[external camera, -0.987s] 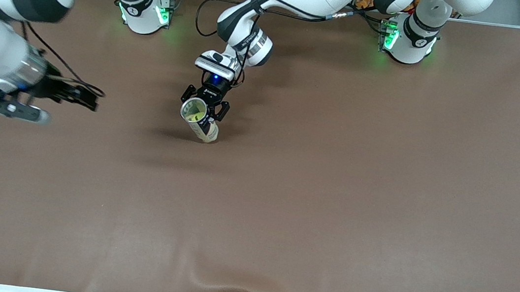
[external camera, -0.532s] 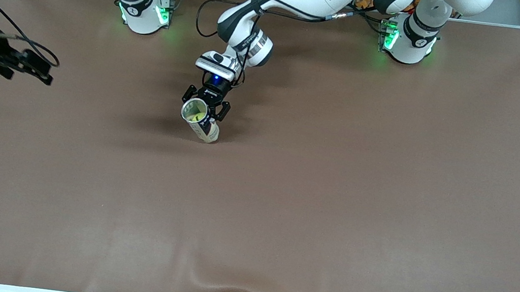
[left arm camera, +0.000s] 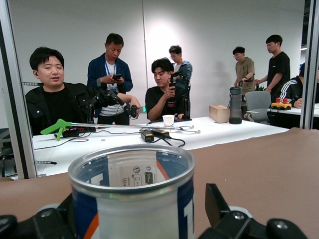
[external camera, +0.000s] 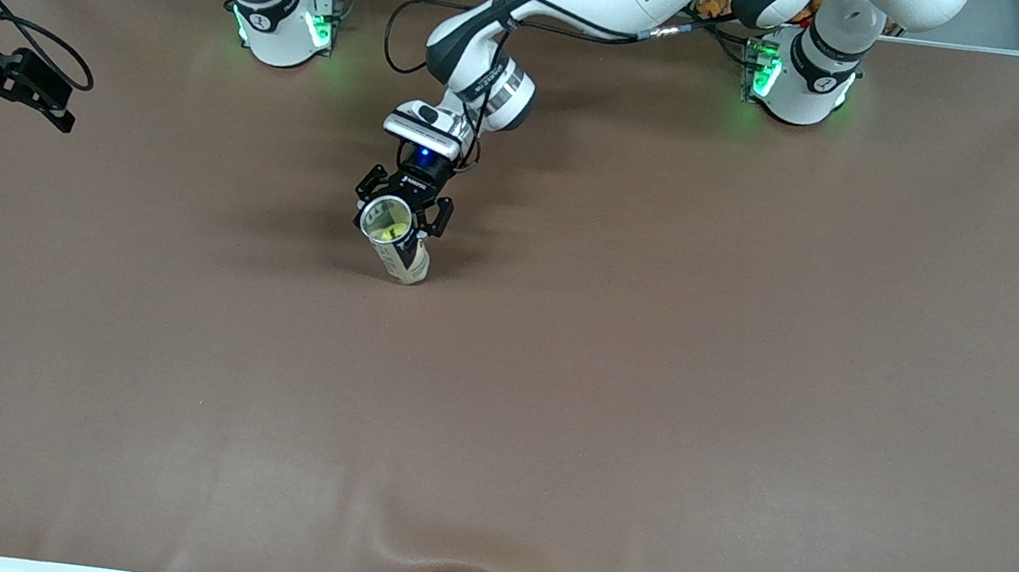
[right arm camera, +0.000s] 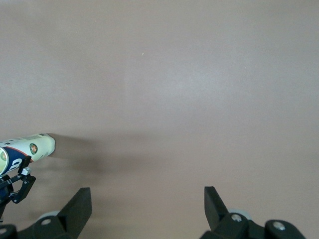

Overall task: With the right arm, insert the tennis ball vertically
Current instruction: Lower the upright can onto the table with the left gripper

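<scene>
Can (external camera: 396, 238) stands upright mid-tabletop (external camera: 652, 391), mouth up, between our left pincer's (external camera: 403, 211) spread jaws, while our right pincer (external camera: 19, 85), open and empty, hangs well apart.

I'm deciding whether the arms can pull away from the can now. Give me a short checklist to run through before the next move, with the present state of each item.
1. Tennis ball can standing on the table, mouth up: ok.
2. Tennis ball inside the can: ok, yellow-green shows through the mouth in the front view.
3. Left claw let go: ok, its fingers stand apart on either side of the can.
4. Left claw away from the can: not ok, it is around the top.
5. Right claw open and carrying nothing: ok.
6. Right claw away from the can: ok, over the table's edge at the right arm's end.
</scene>
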Controlling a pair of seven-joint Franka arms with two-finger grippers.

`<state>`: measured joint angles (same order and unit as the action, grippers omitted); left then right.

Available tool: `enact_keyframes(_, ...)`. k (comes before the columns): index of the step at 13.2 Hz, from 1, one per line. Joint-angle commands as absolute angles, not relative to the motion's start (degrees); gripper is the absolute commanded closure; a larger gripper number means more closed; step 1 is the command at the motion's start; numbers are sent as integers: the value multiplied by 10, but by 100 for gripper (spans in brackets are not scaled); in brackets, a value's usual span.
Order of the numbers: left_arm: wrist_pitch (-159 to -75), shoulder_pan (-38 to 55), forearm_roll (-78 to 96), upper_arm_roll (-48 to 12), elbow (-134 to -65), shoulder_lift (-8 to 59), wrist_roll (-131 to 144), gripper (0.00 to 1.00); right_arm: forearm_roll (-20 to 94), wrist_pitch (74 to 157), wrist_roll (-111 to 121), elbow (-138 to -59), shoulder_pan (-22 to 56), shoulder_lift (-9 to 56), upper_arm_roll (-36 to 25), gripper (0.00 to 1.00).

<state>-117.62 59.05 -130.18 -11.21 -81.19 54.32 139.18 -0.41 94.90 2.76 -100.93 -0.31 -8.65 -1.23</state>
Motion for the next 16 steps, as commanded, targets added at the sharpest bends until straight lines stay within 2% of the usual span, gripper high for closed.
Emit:
enact_keyframes(1,-1166,591,-1277,-135,-780,564,1398,0,-15,947,36,-1019,-16,-97,-2,0)
enact_keyframes(4,-1150,620,-1205,-134,-785,559,1398,0,-15,947,36,-1018,-16,-98,-2,0)
enact_keyframes(16,-1143,610,-1209,-127,-793,549,1386,0,-15,947,32,-1019,-17,-101,-2,0)
